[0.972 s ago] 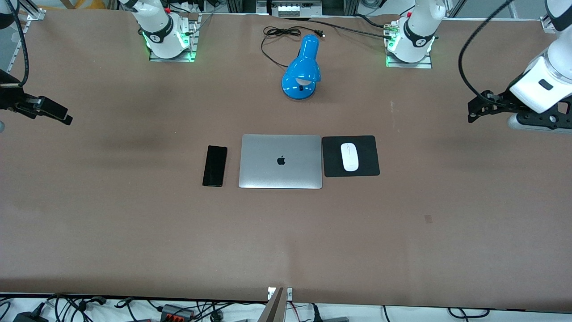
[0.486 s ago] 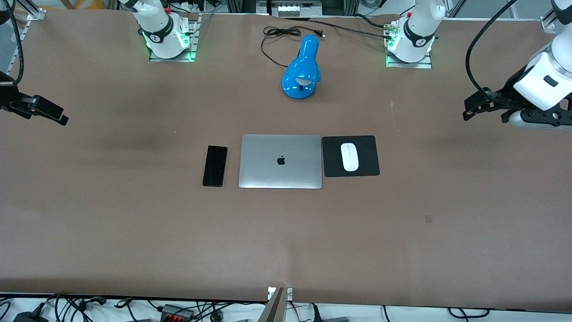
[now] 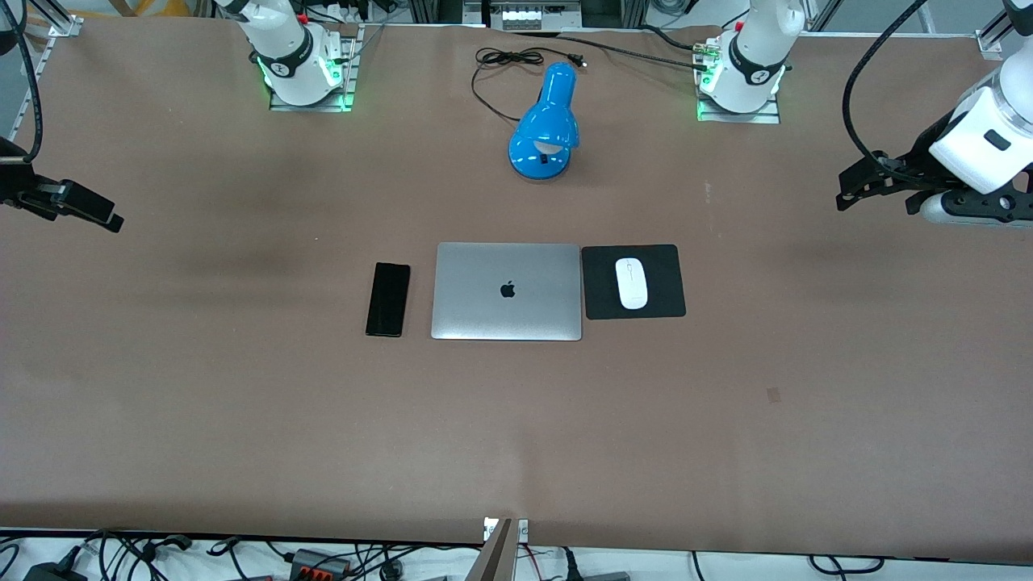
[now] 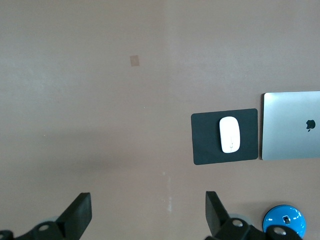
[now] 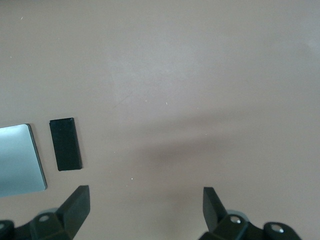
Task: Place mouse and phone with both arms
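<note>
Mouse [image 3: 631, 283] sits on pad [image 3: 633, 282], which touches laptop [image 3: 507, 291] edge. Phone [image 3: 388, 298] flat on surface [image 3: 242, 403], just beside laptop, right arm's end. Left pincer [image 4: 145, 215] released, empty, high over bare surface. Right pincer [image 5: 145, 210] same, spread wide. Both placements look done; nothing left but parking arms.
</note>
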